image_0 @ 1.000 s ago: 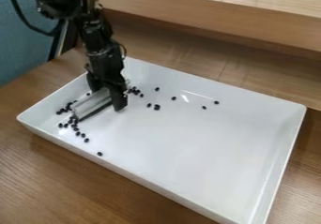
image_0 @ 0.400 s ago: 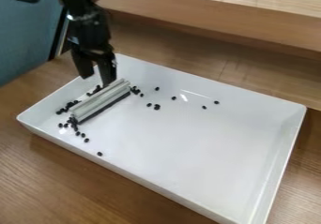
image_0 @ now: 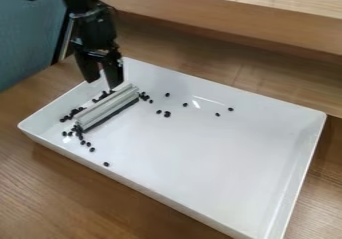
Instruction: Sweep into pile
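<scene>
Panel (image_0: 23, 43): flat and blue, upright at the left edge of the view, beyond the bench.
Bench (image_0: 40, 183): brown wood with fine streaky grain, running beneath the tray.
Tray (image_0: 200, 148): white, smooth and glossy, a shallow rectangle with rounded corners and sloping walls; glints of light lie on its floor and far wall.
Left beans (image_0: 64, 119): small, black, rounded; some bunch between the sweeper and the tray's left wall, and others gather round the sweeper's near end, then trail in a loose line towards the near wall.
Sweeper (image_0: 107, 106): a long, straight bar lying slantwise in the left part of the tray, pale grey, ridged lengthwise, with a dark strip along its lower edge; I cannot tell what that strip is made of.
Arm (image_0: 93, 28): black, jointed, coming in from the upper left, with a dark cable looping beside it.
Jaws (image_0: 102, 78): two blunt black prongs pointing down, parted with a gap between, grasping nothing, near the sweeper's far end; whether they touch it I cannot tell.
Right beans (image_0: 167, 114): the same black sort; a few cluster just beside the sweeper's far end, the rest lie scattered singly or close together across the tray's far side.
Ledge (image_0: 220, 5): lighter wood, thick and straight-edged, beyond the tray.
</scene>
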